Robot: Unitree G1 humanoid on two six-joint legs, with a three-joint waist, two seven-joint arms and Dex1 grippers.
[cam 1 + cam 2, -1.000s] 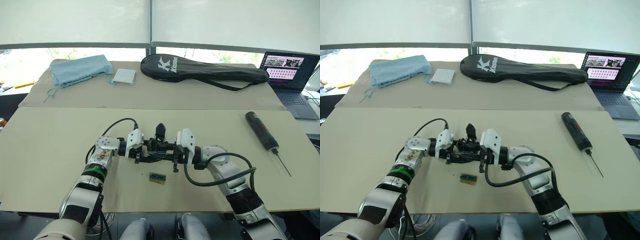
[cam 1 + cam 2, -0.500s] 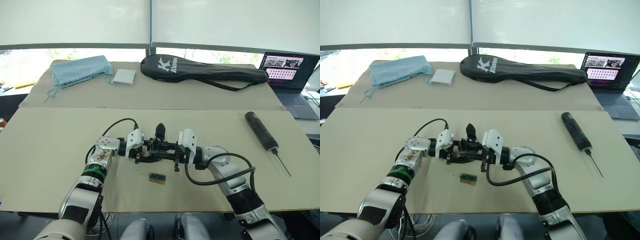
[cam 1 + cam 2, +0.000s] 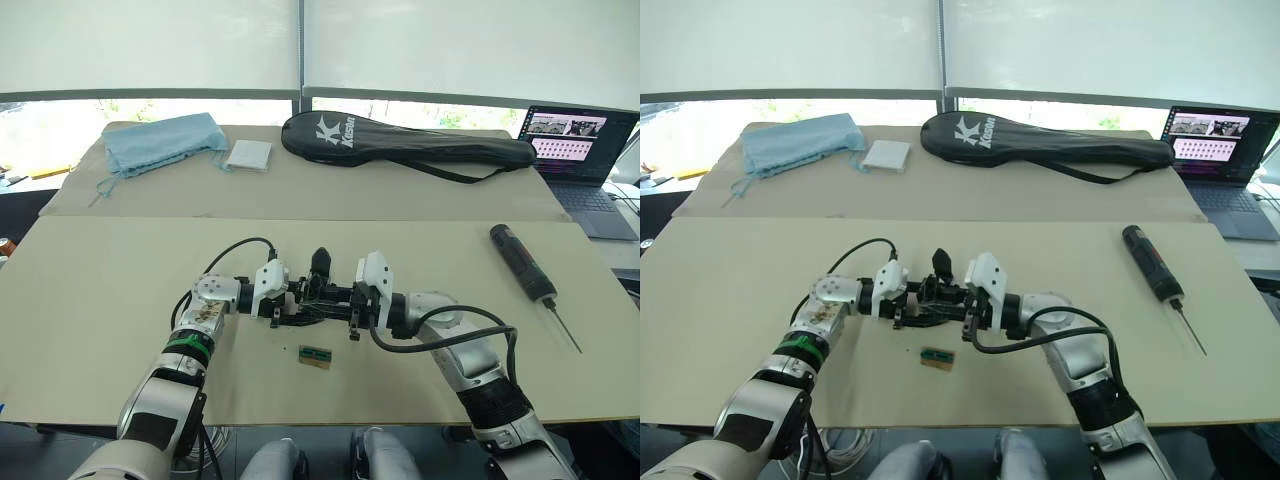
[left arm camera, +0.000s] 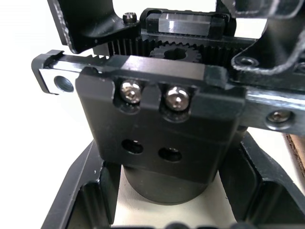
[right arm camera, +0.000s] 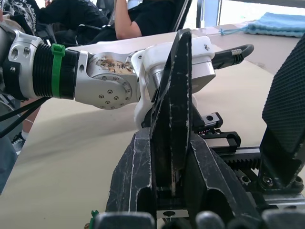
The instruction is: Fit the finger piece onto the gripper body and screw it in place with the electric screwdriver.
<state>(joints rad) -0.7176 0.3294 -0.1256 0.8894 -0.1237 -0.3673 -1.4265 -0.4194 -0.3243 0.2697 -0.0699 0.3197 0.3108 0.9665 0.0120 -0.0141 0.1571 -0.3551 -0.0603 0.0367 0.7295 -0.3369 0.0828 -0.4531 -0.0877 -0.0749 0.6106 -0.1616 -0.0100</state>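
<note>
2 end effectors meet at the desk [image 3: 120, 300] centre, facing each other. Left end effector [image 3: 283, 298] is closed on the gripper body [image 4: 162, 143]: matte black machined block, round cylindrical base, toothed rack and 1 gear on top, 2 bright screws on its face. Right end effector [image 3: 342, 300] grips the finger piece [image 5: 172, 109], a scuffed black tapered plastic wedge, pressed against the body's rack. 1 pointed black finger [image 3: 320, 262] sticks up between them. 1 screwdriver [image 3: 524, 263], a black cylinder with a thin metal bit, lies well apart to the right. 1 small green part [image 3: 315, 355] lies just in front.
</note>
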